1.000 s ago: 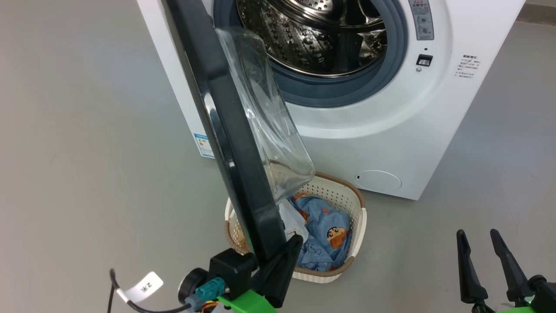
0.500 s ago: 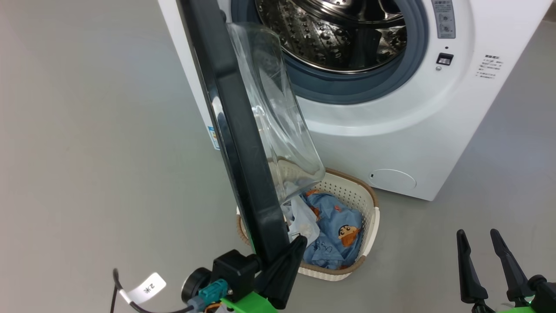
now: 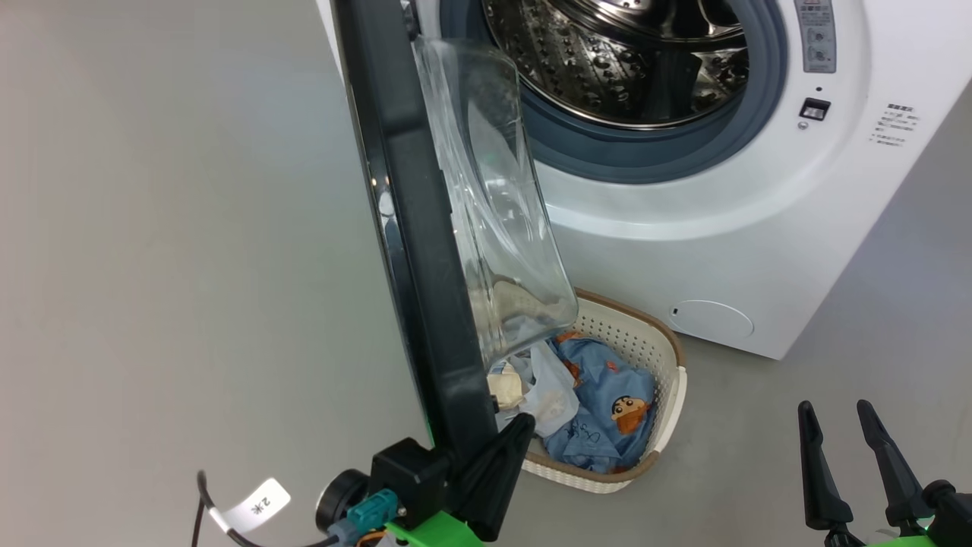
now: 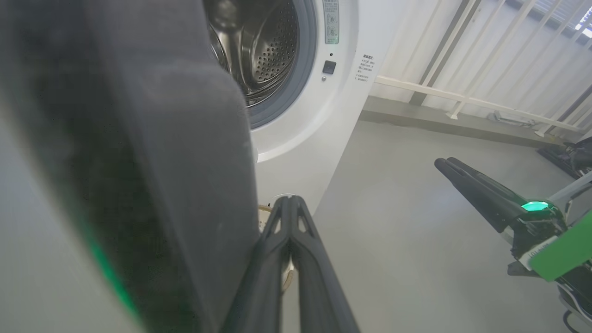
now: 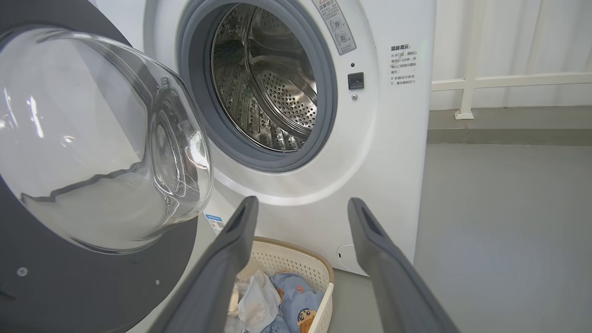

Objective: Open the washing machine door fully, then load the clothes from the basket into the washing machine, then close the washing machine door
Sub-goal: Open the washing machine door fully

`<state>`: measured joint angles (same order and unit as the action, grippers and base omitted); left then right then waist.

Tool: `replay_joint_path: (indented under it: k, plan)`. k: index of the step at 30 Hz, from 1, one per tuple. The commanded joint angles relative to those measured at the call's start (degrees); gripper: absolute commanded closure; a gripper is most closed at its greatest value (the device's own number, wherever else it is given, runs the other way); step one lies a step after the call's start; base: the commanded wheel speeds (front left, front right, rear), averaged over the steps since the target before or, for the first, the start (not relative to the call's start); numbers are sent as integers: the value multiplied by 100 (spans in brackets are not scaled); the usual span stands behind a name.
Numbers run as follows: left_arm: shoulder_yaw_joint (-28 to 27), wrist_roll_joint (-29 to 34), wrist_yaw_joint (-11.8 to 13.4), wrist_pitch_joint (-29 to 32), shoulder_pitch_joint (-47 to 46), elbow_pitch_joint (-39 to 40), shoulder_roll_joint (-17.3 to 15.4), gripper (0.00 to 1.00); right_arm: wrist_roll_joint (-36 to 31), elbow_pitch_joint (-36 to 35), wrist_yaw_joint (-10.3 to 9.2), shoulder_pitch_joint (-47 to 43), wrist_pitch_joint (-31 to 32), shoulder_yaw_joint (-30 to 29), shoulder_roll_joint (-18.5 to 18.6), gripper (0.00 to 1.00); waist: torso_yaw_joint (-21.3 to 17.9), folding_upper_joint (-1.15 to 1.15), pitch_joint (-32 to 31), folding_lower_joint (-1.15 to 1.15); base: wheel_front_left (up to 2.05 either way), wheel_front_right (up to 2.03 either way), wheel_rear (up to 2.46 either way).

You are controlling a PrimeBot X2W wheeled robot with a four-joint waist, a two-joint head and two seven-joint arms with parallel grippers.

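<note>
Against closed left gripper (image 3: pixel 522 420): washing machine door (image 3: pixel 410 228).

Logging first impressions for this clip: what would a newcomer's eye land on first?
The washing machine door, swung open edge-on down the middle of the head view, with the left gripper, jaws shut, at its near edge. Behind it gapes the steel drum; below it sits the basket of clothes.

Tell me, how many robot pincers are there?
2. The left pincer, shut, is at the head view's lower left, right beside the black rim of the washing machine door. The right pincer, open and holding nothing, is at the lower right above the floor.
</note>
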<state>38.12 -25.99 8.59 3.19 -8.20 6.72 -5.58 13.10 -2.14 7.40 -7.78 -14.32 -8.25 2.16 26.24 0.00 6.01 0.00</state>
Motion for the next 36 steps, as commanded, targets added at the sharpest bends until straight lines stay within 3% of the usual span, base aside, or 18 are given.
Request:
replay_joint_path:
  k: [1, 24, 36]
  plan:
    - [-346, 72, 162, -66, -298, 45, -155, 100, -66, -123, 9, 199, -68, 147, 72, 0, 43, 0, -1, 0, 0, 0, 0]
    - [-560, 166, 401, 46, -188, 170, -591, 100, -22, -63, 9, 164, -68, 145, 72, 0, 447, 0, -55, 0, 0, 0, 0]
    - [-991, 132, 672, -140, -139, -62, -799, 100, -102, 19, 9, 312, -68, 309, 101, 0, 496, 0, 3, 0, 0, 0, 0]
